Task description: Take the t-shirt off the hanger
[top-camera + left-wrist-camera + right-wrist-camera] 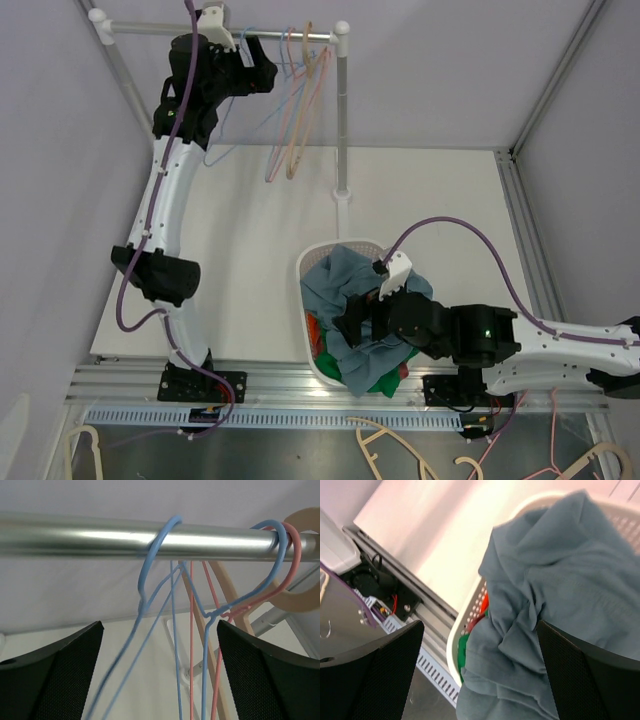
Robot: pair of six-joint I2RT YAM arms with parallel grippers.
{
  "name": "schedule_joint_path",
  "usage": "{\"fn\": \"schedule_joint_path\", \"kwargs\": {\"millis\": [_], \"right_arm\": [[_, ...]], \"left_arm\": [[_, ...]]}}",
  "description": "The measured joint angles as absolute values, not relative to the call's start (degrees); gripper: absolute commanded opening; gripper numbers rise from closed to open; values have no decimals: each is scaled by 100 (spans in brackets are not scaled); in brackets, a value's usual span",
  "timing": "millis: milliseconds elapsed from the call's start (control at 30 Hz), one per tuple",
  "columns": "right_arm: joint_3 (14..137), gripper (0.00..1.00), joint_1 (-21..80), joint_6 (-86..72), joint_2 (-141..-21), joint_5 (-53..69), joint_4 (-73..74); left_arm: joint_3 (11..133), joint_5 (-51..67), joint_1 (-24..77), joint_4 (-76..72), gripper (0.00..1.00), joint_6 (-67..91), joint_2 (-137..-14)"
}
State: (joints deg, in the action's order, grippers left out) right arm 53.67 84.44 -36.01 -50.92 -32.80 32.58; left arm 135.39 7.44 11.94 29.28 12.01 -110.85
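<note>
Both gape: right hand (480, 677) over the basketed t-shirt (560, 580), left hand (160, 677) seemingly straddling a blue hanger (140, 582).

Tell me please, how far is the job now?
Done: the t-shirt lies in the basket; the hangers on the rail are bare. In hand: nothing; the left gripper is open by the rail, the right gripper open over the t-shirt. Left: probably only pulling back.
</note>
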Motion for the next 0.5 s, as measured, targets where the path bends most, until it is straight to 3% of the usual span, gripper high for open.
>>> {"fn": "schedule_joint_path", "kwargs": {"millis": [267,500], "right_arm": [[6326,99,7397,-2902,-5070,-3089,3306],[6368,99,7116,-2469,-5085,-3118,3336]], "left_arm": [[12532,-45,1194,3728,100,1669,-9227],[9902,-14,1297,3776,99,2108,-6313]]}}
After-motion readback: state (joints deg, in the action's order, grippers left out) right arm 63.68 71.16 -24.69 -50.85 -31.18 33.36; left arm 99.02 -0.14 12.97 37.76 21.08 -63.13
